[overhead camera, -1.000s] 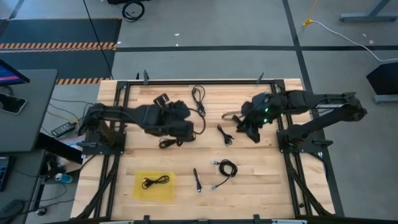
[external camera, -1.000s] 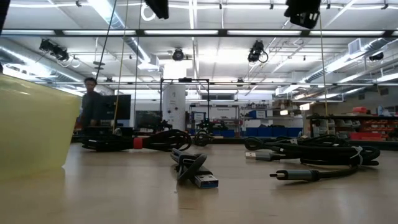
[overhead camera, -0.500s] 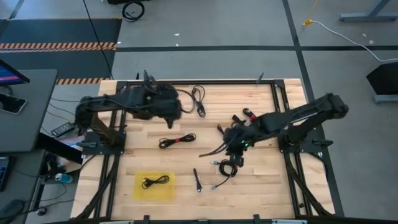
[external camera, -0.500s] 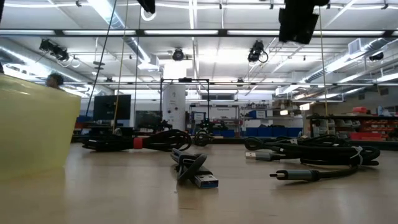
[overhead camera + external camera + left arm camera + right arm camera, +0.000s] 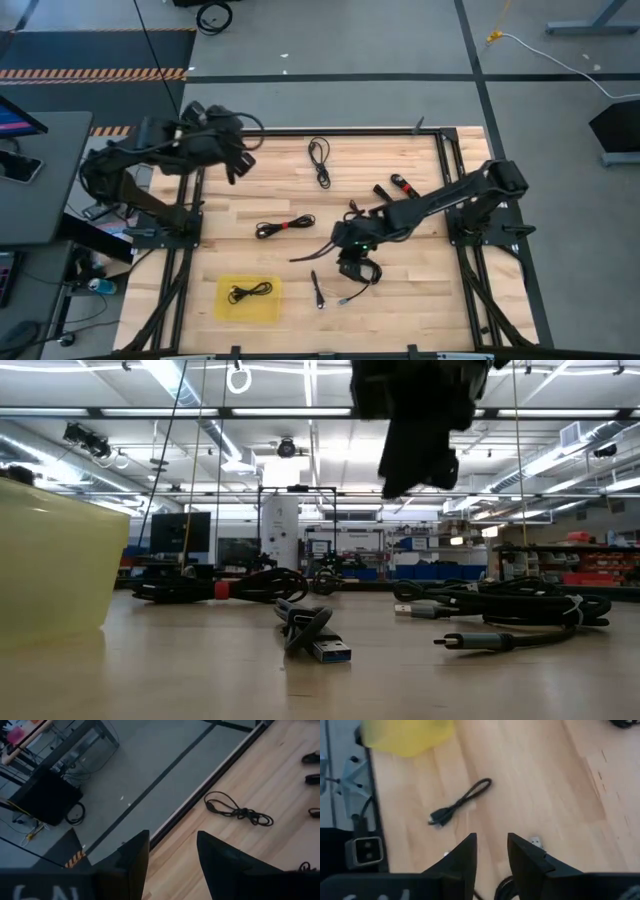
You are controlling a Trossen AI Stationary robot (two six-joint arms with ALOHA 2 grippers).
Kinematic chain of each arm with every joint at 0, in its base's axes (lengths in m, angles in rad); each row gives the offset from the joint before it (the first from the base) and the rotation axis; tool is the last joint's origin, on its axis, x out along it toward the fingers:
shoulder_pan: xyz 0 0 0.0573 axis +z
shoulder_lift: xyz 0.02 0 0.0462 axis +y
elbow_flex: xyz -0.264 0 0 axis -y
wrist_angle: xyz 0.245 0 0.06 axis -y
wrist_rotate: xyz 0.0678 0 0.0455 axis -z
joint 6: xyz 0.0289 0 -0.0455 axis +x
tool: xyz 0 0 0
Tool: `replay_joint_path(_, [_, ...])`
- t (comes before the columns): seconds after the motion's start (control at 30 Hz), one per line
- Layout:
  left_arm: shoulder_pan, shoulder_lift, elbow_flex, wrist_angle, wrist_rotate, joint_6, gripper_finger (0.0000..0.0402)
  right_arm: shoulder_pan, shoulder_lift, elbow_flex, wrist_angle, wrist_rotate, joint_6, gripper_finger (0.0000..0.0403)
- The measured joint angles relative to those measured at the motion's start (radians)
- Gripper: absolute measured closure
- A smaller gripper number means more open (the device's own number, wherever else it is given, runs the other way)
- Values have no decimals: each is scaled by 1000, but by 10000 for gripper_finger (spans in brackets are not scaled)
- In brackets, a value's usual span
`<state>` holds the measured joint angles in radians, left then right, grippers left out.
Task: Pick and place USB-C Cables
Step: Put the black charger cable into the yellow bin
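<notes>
Eight USB-C cables are plain to count on the table. A coiled cable (image 5: 366,271) lies right beneath the right gripper (image 5: 347,258), and a short straight cable (image 5: 317,290) sits just ahead of its tips. Farther ahead, one cable (image 5: 250,291) rests inside the single yellow tray (image 5: 225,305). Off to the side of the gripper lies a cable with red ties (image 5: 285,226). Back along its arm are two small bundles, one red-marked. A looped cable (image 5: 320,160) lies well apart, nearer the left gripper (image 5: 233,166). The right gripper hangs low over the table, fingers a little apart with bare wood showing between them. A thin dark strand trails from near it; I cannot tell whether it is attached. The left gripper waits at the table's far corner, fingers spread and empty.
</notes>
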<state>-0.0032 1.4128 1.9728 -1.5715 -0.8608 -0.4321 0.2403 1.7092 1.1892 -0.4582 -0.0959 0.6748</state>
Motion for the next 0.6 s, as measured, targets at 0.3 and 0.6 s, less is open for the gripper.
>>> replay_joint_path(0.3, [0,-22,0,1,53,16,230,-83,-15,0,-124,18,-2,244])
replay_joint_path(0.6, [0,-19,0,0,54,25,230,-221,-62,0,-362,104,-28,226])
